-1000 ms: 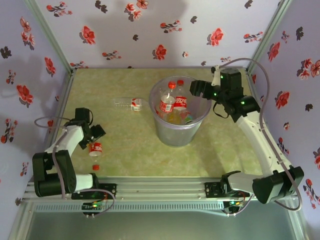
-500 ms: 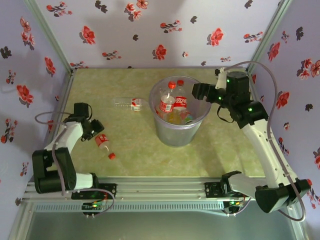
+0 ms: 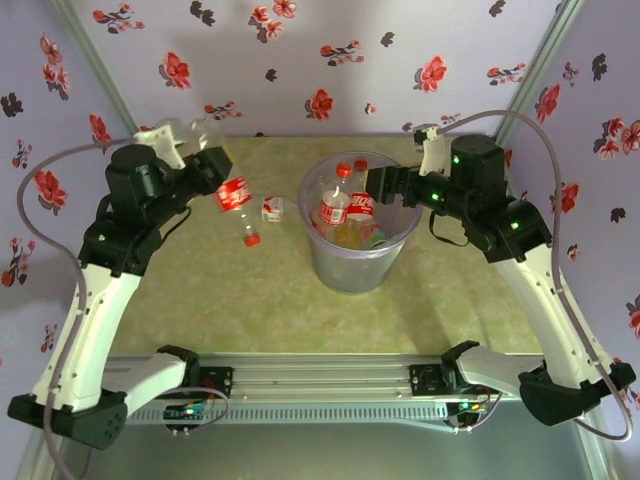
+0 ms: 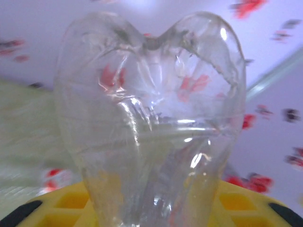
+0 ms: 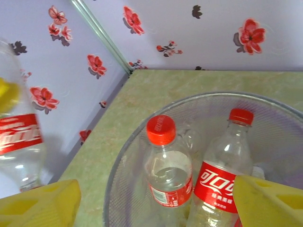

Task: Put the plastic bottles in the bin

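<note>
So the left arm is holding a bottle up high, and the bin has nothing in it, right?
Not quite. The left gripper does hold a bottle up high, but the bin is not empty: the right wrist view shows two red-capped bottles standing inside it.

Top camera: we look down from above and behind the arm bases [image 3: 440, 378], far enough back to take in the whole table [image 3: 270, 300] and three flowered walls [image 3: 300, 50]. Left wrist camera: pressed up against a clear bottle [image 4: 151, 123], facing a wall. Right wrist camera: we look down aslant, close, into the bin [image 5: 279, 142]. It shares with the top view the bin, two red-capped bottles [image 5: 168, 175] and the clear bottle.
</note>
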{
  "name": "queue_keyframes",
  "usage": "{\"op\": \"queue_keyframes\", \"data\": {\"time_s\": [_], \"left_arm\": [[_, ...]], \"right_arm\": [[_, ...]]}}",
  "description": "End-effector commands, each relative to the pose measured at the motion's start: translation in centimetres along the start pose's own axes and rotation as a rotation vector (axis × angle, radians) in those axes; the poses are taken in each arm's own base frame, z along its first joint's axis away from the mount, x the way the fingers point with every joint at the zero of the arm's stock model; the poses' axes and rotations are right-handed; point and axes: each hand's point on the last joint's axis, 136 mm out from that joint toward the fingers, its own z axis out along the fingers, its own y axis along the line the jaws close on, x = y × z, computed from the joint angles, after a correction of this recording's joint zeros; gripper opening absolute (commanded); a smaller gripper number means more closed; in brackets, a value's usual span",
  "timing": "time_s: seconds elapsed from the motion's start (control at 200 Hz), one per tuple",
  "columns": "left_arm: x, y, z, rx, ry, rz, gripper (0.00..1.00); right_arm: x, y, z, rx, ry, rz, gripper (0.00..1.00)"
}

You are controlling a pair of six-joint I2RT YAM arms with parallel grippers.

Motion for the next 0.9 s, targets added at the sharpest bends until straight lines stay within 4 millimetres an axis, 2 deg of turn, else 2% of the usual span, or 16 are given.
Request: {"op": "queue_keyframes", "data": {"time_s": [0.0, 0.095, 0.205, 0.3, 0.4, 0.475, 0.58, 0.695, 0.895], "left_arm": [[-3.0, -6.3, 1.1, 0.159, -0.126, 0.116, 0.32], [-3.4, -10.8, 3.2, 0.265, -0.168, 0.183, 0.30], [-1.7, -15.4, 6.5, 0.341, -0.182, 0.267, 0.28], [0.1, -18.1, 9.3, 0.379, -0.195, 0.301, 0.23], [1.9, -19.9, 11.9, 0.409, -0.216, 0.308, 0.20], [3.3, -20.9, 13.3, 0.417, -0.217, 0.322, 0.20], [5.1, -22.0, 14.4, 0.419, -0.208, 0.356, 0.19], [7.2, -21.9, 15.7, 0.404, -0.163, 0.369, 0.19], [10.3, -20.9, 17.7, 0.375, -0.091, 0.347, 0.19]], "right_arm": [[-0.6, -1.0, -1.0, 0.057, -0.040, 0.011, 0.84], [-1.3, -2.3, -1.5, 0.095, -0.078, 0.038, 0.84], [-1.5, -4.3, -2.3, 0.159, -0.120, 0.069, 0.84], [-1.7, -6.5, -3.3, 0.222, -0.175, 0.117, 0.84], [-2.0, -9.0, -4.4, 0.301, -0.243, 0.179, 0.84], [-1.6, -10.7, -4.6, 0.357, -0.242, 0.213, 0.84], [-0.3, -12.5, -3.3, 0.389, -0.165, 0.248, 0.79], [1.7, -13.5, -1.2, 0.364, -0.064, 0.296, 0.64], [3.5, -14.6, 0.8, 0.350, 0.015, 0.330, 0.54]]}}
